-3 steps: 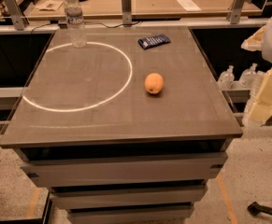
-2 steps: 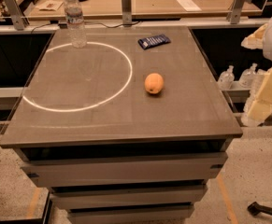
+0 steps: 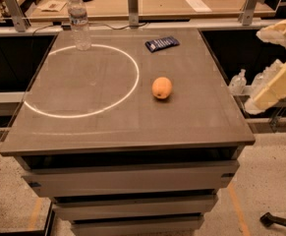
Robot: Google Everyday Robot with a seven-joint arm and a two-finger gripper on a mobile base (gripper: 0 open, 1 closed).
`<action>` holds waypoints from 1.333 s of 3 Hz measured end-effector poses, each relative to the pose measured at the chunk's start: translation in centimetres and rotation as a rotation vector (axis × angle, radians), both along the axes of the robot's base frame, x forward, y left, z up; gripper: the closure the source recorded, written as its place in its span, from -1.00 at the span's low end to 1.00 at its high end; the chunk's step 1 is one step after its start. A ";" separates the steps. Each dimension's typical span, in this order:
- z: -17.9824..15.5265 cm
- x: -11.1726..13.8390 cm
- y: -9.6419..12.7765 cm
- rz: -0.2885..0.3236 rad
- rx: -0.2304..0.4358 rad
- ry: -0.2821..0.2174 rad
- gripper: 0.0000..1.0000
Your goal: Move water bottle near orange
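The water bottle stands upright at the far left corner of the grey table, on the rim of a white circle of light. The orange lies right of the table's middle. My gripper hangs off the table's right side, at the right edge of the view, well away from both. Its two pale fingers stand apart with nothing between them.
A dark blue snack packet lies near the table's far edge, behind the orange. Small clear bottles stand on a lower shelf to the right. A wooden bench with metal posts runs behind the table.
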State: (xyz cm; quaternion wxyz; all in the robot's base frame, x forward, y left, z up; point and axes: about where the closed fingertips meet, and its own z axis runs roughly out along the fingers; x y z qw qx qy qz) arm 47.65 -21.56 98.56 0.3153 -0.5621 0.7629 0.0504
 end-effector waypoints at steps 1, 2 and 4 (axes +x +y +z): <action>-0.1 2.7 -0.1 0.049 0.214 -0.084 -1.00; 1.5 4.2 1.9 0.189 0.417 -0.160 -1.00; 4.3 6.0 5.7 0.161 0.618 -0.196 -1.00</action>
